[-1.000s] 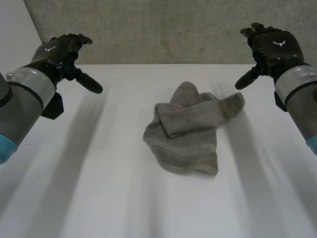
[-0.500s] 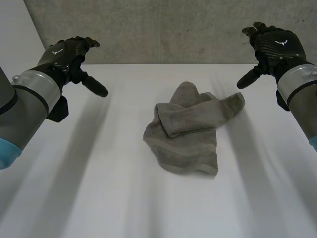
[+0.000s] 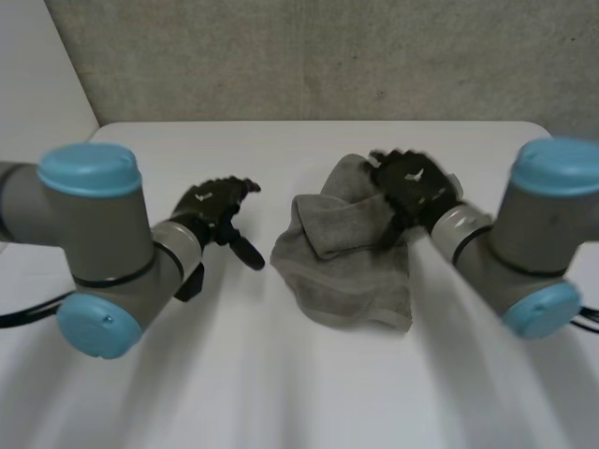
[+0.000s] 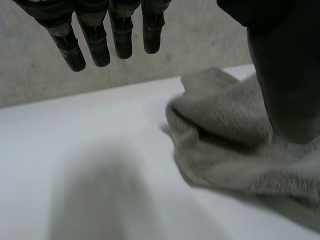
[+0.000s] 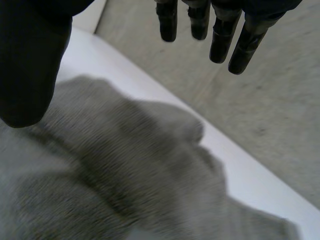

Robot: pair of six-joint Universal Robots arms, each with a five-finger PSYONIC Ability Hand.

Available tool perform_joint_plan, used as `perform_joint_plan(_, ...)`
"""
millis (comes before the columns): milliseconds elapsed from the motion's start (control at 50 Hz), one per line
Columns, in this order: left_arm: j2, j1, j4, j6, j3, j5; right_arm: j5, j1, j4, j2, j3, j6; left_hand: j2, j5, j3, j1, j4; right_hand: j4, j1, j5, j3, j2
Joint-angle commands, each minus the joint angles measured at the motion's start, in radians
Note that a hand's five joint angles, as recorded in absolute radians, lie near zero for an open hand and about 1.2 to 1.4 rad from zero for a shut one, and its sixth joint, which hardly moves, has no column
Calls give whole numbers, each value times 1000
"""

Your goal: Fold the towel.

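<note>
A crumpled grey towel lies in a heap in the middle of the white table. My left hand is low over the table just left of the towel, open, thumb pointing at the towel's left edge. In the left wrist view its fingers are straight and apart from the thumb, with the towel beside the thumb. My right hand hovers over the towel's far right part, open. In the right wrist view the hand is spread above the towel, holding nothing.
A grey concrete wall stands behind the table's far edge. Both arms reach inward from the sides, with their light-blue caps near the front. Bare table surface lies in front of the towel and to its left.
Both hands have come down from the far outer corners and moved inward: the left to the towel's left edge, the right over its far right part. The towel has not moved.
</note>
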Motion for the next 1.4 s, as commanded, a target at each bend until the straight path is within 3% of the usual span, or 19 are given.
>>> perform_joint_plan(20,-61,10,57,-2,-19,37,12,34,-162,149,19,-31,-60,-55,-49,-119,-56,-53,275,228,-5,275)
perform_joint_plan(80,-50,14,83,-2,-40,38,14,39,-178,165,19,-34,-60,-55,-49,-119,-56,-53,400,352,-5,399)
perform_joint_plan(120,-44,14,96,-2,-48,38,11,42,-192,165,19,-32,-60,-55,-49,-119,-56,-53,876,828,-5,875)
perform_joint_plan(140,-38,14,106,-2,-57,38,11,42,-192,165,19,-32,-60,-55,-49,-119,-56,-53,878,831,-5,877)
perform_joint_plan(160,-38,14,106,-2,-57,38,6,41,-190,153,19,-25,-60,-55,-49,-119,-56,-53,1200,1152,-5,1199)
perform_joint_plan(360,28,15,145,-8,-89,29,-47,44,-273,-265,127,70,-60,-55,-49,-119,-56,-53,1203,1155,-5,1202)
perform_joint_plan(460,64,14,146,-10,-96,26,-64,51,-305,-511,185,245,-60,-55,-49,-119,-56,-53,1203,1155,-5,1202)
perform_joint_plan(520,82,14,155,-10,-96,26,-84,53,-293,-521,183,296,-60,-55,-49,-119,-56,-53,1203,1155,-5,1202)
perform_joint_plan(580,100,14,177,-10,-96,24,-175,59,-235,-464,159,323,-60,-55,-49,-119,-56,-53,1203,1155,-5,1202)
perform_joint_plan(640,107,18,182,-13,-96,24,-268,79,-57,-328,78,293,-60,-55,-49,-119,-56,-53,1203,1155,-5,1202)
perform_joint_plan(680,108,24,182,-18,-96,24,-284,82,182,-184,-42,200,-60,-55,-49,-119,-56,-53,793,745,-5,792)
perform_joint_plan(700,110,35,182,-24,-96,24,-284,82,183,-183,-42,199,-60,-55,-49,-119,-56,-53,790,743,-5,789)
perform_joint_plan(720,110,44,180,-30,-96,24,-278,82,274,-139,-83,146,-60,-55,-49,-119,-56,-53,293,245,-5,292)
perform_joint_plan(740,110,44,180,-30,-96,24,-259,81,308,-121,-109,111,-60,-55,-49,-119,-56,-53,-188,-66,-5,-189)
perform_joint_plan(860,108,53,174,-42,-85,31,-196,68,275,-180,-97,92,-60,-55,-49,-119,-56,-53,-193,-66,-5,-194)
perform_joint_plan(960,110,52,151,-38,-92,35,-153,25,270,-373,-7,81,-60,-55,-49,-119,-56,-53,-193,-66,-5,-194)
perform_joint_plan(1080,171,29,-4,-28,-194,40,-175,19,269,-495,183,31,-60,-55,-49,-119,-56,-53,-193,-66,-5,-194)
perform_joint_plan(1240,235,-69,11,-28,-326,28,-169,-33,246,-527,453,-153,-60,-55,-49,-119,-56,-53,-190,-66,-5,-191)
perform_joint_plan(1400,171,-126,74,-30,-320,-32,-172,-35,-24,-457,621,-8,-60,-55,-49,-119,-56,-53,-32,-66,-5,-33)
